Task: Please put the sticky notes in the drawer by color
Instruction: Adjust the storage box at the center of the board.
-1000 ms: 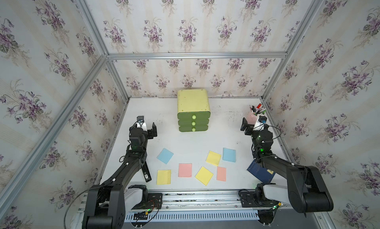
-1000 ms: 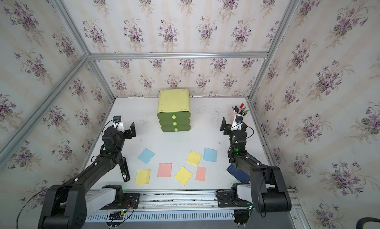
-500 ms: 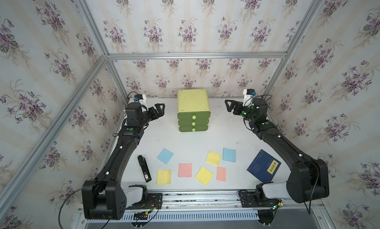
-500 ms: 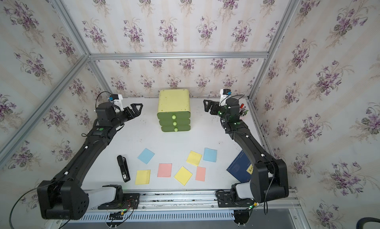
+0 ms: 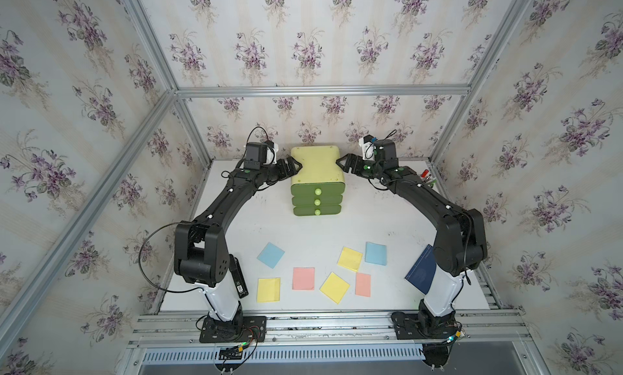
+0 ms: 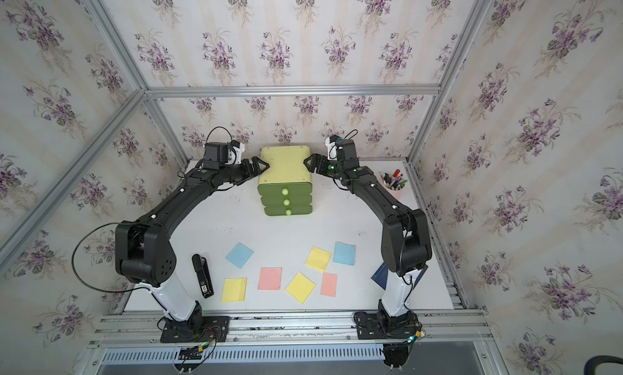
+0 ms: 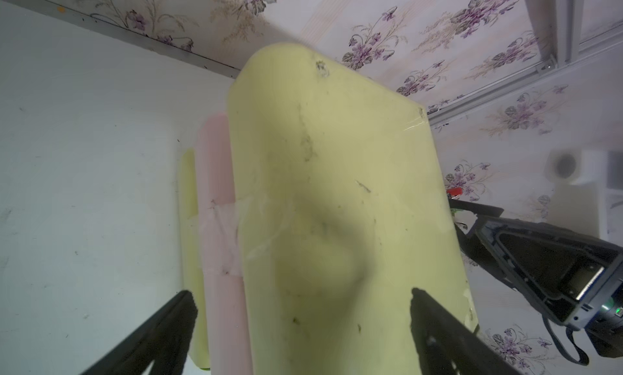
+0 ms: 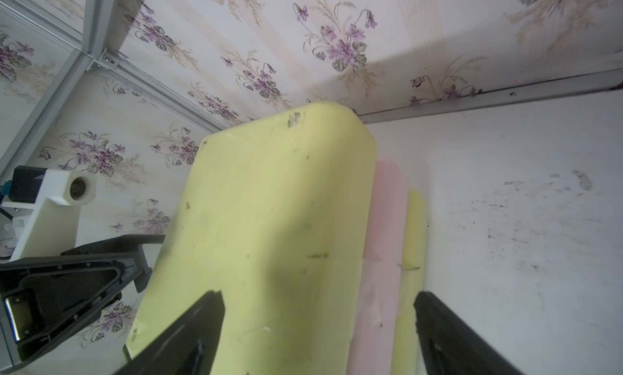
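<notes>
The bench (image 5: 256, 221) is a white board, scuffed and flecked with grey smudges. It is boxed in by walls papered in pale stripes with purple flower sprays, and aluminium rails (image 5: 320, 90) run along the corners. The drawer (image 5: 317, 169) stands at the back of the bench, close to the rear wall. Its three green faces are pushed in and its knobs face the arm bases.

The left claw (image 5: 292, 166) sits right at the drawer's left flank with its jaws spread wide. The left wrist view shows its dark fingers (image 7: 168, 329) either side of the scratched yellow shell. The right claw (image 5: 341, 161) mirrors it at the drawer's right flank, also spread wide and holding nothing. Whether either tip touches the shell I cannot tell.

Well in front of the drawer, seven sticky notes (image 5: 303, 278) lie flat in a loose scatter: three yellow, two blue and two pink. A dark blue booklet (image 5: 421, 272) lies front-right of the drawer, partly behind the right arm. A black bar-shaped object (image 6: 203, 280) lies front-left of the drawer. In a top view, a pink pen cup (image 6: 394, 184) stands to the drawer's right, by the side wall.
</notes>
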